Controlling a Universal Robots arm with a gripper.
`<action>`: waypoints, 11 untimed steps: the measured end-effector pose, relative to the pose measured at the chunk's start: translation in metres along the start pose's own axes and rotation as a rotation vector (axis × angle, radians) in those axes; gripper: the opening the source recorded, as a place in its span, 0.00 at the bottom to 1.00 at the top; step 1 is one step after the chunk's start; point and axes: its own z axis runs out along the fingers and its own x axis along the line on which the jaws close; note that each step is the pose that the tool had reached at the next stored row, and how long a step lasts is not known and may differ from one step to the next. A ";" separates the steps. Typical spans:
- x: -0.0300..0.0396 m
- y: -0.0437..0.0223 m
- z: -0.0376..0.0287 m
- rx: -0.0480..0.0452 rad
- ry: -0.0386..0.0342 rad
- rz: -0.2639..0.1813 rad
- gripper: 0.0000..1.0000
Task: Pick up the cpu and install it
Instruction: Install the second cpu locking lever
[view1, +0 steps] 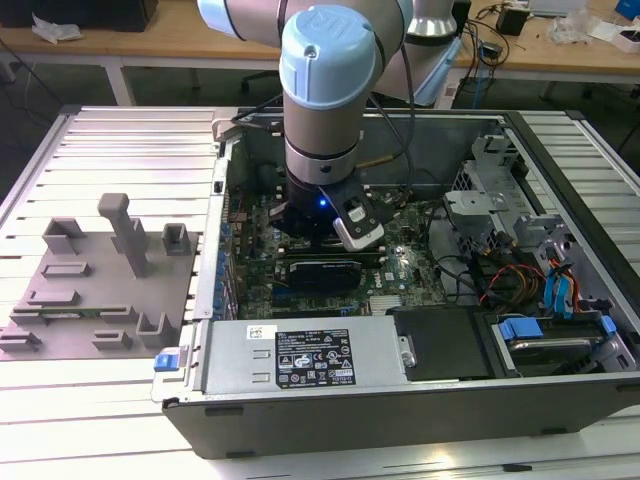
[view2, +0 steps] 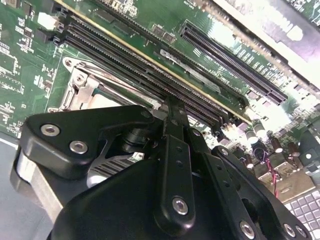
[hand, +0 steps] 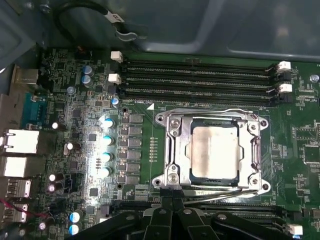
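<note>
The open grey metal computer case (view1: 560, 400) lies on the slatted worktop (view1: 120, 160). Inside it, on the green motherboard (hand: 75, 110), the small silvery square cpu (hand: 215, 151) sits in its metal-framed socket (hand: 172, 150). The black gripper (hand: 172, 212) hovers beside the socket; fingers (view2: 172, 150) look pressed together, grasping nothing. Any descent should be straight and gentle, I think.
</note>
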 end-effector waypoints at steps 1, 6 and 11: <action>0.0000 -0.0006 -0.0003 -0.0004 0.0000 0.000 0.11; 0.0000 -0.0041 -0.0014 -0.0051 -0.0001 0.000 0.11; 0.0033 -0.0043 -0.0011 -0.0429 -0.0027 0.001 0.11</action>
